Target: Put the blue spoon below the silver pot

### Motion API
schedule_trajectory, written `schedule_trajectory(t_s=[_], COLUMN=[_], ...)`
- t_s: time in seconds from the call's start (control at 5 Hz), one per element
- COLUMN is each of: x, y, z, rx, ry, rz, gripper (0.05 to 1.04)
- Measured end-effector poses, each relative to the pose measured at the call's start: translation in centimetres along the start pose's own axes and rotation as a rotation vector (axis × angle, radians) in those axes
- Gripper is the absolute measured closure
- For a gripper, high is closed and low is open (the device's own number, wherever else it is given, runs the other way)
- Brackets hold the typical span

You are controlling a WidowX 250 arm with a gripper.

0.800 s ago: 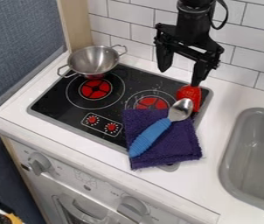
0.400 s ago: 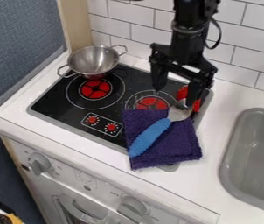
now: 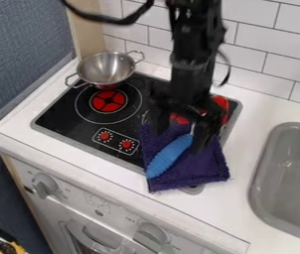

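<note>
Your gripper hangs wide over the blue spoon on the purple cloth; you have a partly hidden red object close behind.

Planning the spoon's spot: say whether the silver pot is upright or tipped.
Upright: the silver pot has its open rim facing up.

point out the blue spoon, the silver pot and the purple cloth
blue spoon [image 3: 169, 157], camera view, on its ribbed handle
silver pot [image 3: 106, 68], camera view, on the bare inside of its bowl
purple cloth [image 3: 199, 172], camera view, on the bare part right of the spoon's handle in the picture
</note>
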State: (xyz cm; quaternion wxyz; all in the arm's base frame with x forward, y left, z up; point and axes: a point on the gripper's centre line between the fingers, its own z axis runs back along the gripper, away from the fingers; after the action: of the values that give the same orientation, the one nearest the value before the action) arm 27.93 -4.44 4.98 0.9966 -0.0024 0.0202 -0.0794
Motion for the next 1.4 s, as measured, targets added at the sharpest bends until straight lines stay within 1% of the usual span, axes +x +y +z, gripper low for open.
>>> schedule_trajectory(t_s=[0.2,0.4,0.6,0.8,1.0,1.2,1.4], x=[-0.4,0.3,0.3,0.1,-0.4,-1.0,-1.5], y=[0.1,0.3,0.2,-0.3,-1.0,-1.3,1.1], z=[-3.1,-3.8,-3.7,-3.4,-1.5,0.9,3.5], rx=[0.005,0.016,0.023,0.031,0.011,-0.030,-0.060], ry=[0.087,0.097,0.095,0.073,0.017,-0.039,-0.119], rz=[0.003,0.006,-0.002,-0.019,-0.015,-0.009,0.094], gripper=[0.079,0.130,0.360,0.569,0.655,0.655,0.656])
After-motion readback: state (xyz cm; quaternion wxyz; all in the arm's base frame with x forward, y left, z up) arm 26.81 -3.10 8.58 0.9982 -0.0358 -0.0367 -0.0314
